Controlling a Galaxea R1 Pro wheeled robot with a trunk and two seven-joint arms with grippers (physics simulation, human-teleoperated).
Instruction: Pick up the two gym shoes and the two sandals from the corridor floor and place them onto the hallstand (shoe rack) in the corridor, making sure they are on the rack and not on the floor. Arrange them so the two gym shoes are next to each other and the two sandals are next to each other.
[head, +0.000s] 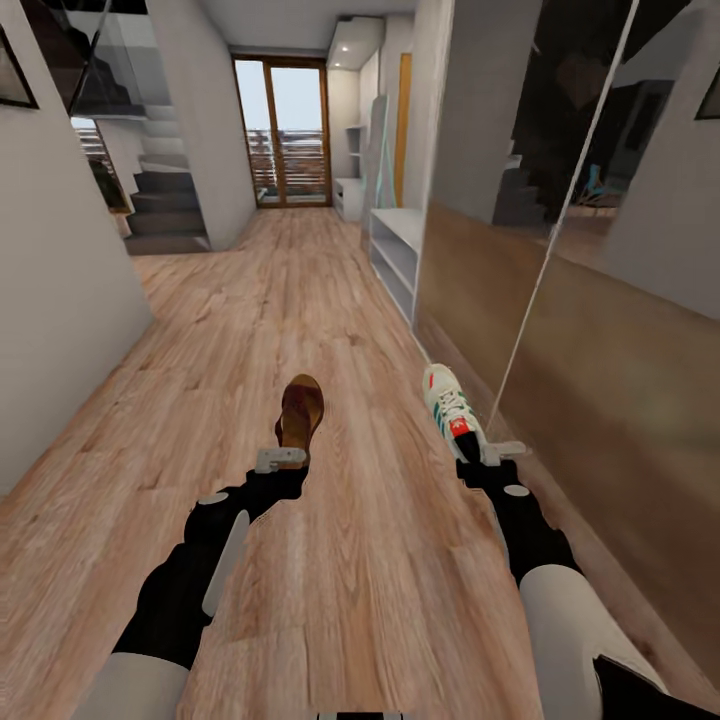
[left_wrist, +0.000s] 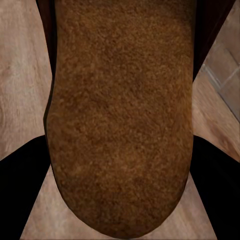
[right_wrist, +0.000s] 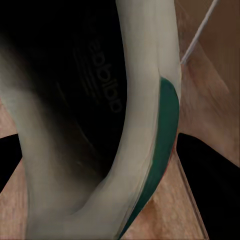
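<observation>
My left gripper (head: 285, 457) is shut on the heel end of a brown sandal (head: 300, 405), which points away from me above the corridor floor (head: 300, 300). In the left wrist view the sandal's tan insole (left_wrist: 120, 115) runs between the dark fingers (left_wrist: 20, 190). Over on the right, a white gym shoe (head: 450, 405) with green stripes and a red tongue patch sticks forward from my right gripper (head: 482, 452), shut on its heel. The right wrist view looks into the gym shoe's opening (right_wrist: 125, 125), with a finger (right_wrist: 210, 170) beside it. The light grey hallstand (head: 395, 245) stands ahead on the right.
A mirrored sliding-door wardrobe (head: 580, 300) runs close along my right side. A grey wall (head: 60, 300) borders the left, with dark stairs (head: 165, 205) beyond it. A glass balcony door (head: 282, 130) closes the corridor's far end. Bare plank floor stretches ahead.
</observation>
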